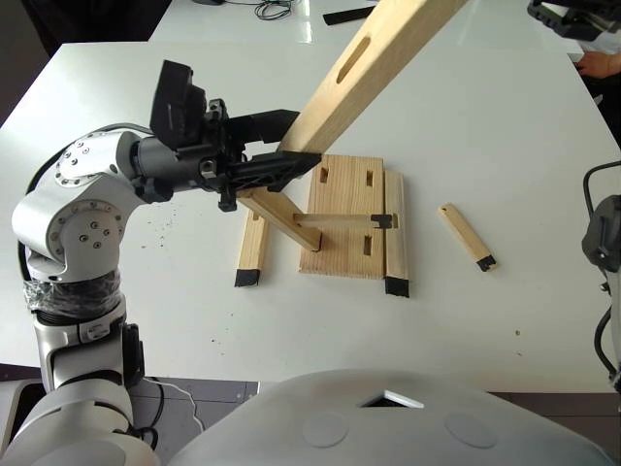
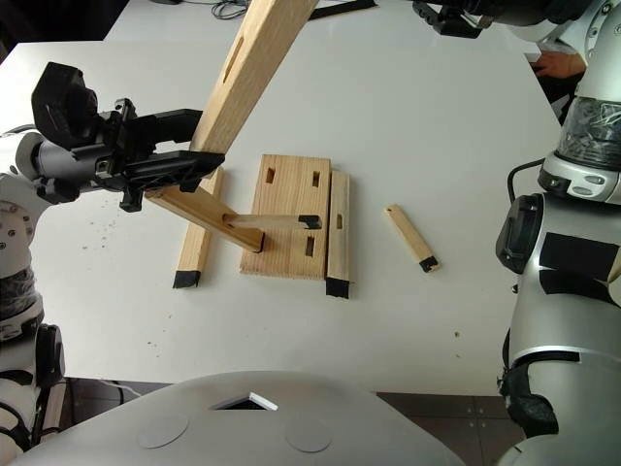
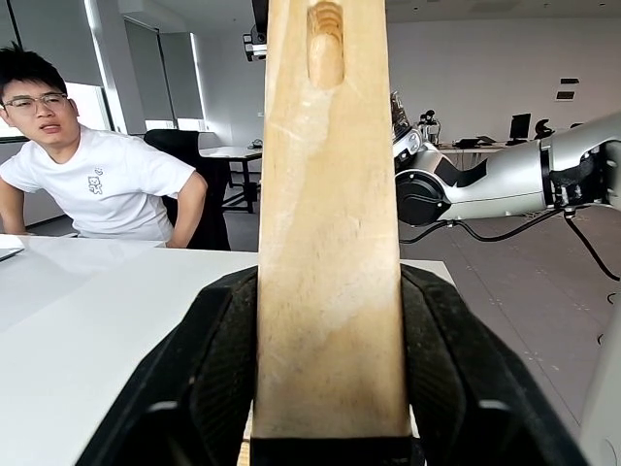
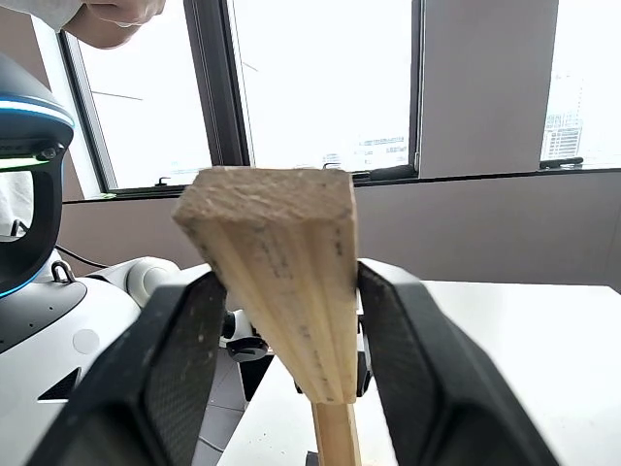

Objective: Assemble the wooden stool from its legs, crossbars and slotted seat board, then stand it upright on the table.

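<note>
A long wooden leg (image 1: pixel 374 63) with an oval slot is held clear of the table, reaching toward the upper right. My left gripper (image 1: pixel 291 146) is shut on its lower end, and the black fingers (image 3: pixel 223 369) press both sides of the wood (image 3: pixel 330 243). My right gripper (image 4: pixel 291 320) is shut on the leg's upper end (image 4: pixel 277 252). Just below the left gripper a second leg (image 1: pixel 281 218) stands up from the slotted seat board, with a thin crossbar (image 1: pixel 344 220) reaching over the board (image 1: pixel 342 248). Two more legs (image 1: pixel 253 248) (image 1: pixel 395 233) lie flat beside the board.
A short loose crossbar (image 1: pixel 466 236) with a black tip lies right of the board. The white table (image 1: pixel 146 291) has bare room at the left, front and far right. Cables and a dark bar (image 1: pixel 349 15) lie at the far edge.
</note>
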Controlling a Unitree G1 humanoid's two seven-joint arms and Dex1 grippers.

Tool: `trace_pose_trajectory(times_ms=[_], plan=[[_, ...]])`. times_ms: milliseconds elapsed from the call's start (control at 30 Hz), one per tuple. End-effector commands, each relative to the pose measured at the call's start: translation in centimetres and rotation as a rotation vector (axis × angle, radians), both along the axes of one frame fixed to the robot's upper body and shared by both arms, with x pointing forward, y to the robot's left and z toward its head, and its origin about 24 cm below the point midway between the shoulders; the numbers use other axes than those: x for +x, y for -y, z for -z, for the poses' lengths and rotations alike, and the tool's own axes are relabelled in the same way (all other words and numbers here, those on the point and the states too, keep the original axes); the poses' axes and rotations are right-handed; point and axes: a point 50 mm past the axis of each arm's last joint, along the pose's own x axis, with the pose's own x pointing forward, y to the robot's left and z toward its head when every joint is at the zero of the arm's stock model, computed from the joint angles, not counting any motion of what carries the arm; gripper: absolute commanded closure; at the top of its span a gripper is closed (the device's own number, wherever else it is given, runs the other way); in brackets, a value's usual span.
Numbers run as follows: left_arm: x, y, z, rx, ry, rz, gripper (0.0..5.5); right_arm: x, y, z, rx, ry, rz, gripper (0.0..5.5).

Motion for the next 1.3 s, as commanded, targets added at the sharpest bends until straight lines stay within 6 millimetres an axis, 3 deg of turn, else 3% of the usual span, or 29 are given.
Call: trace_pose_trajectory(times_ms=[33, 167, 333, 867, 1167, 1300], plan=[[-0.1, 0.3, 0.2, 0.009, -0.006, 0.006, 3.49, 0.2, -2.0, 1.0, -0.020, 0.024, -0.010, 3.19], [-0.1, 0.3, 0.3, 0.021, -0.007, 0.003, 3.50, -0.8, -4.4, 1.2, -0.026, 0.053, -0.023, 2.59], [-0.1, 0.1, 0.3, 0.032, -0.004, 0.004, 3.50, -1.4, -4.8, 1.1, -0.037, 0.033, -0.008, 1.81], [0.2, -0.7, 1.0, 0.078, -0.005, -0.020, 3.50, -1.2, -3.8, 0.5, -0.028, -0.005, 0.015, 1.79], [0.3, -0.6, 1.1, 0.088, 0.006, -0.022, 3.50, -1.2, -3.6, 0.1, -0.015, 0.013, 0.021, 3.17], [0.3, -0.7, 1.1, 0.095, 0.012, -0.028, 3.50, -1.2, -3.4, -0.3, 0.012, 0.020, 0.030, 3.20]])
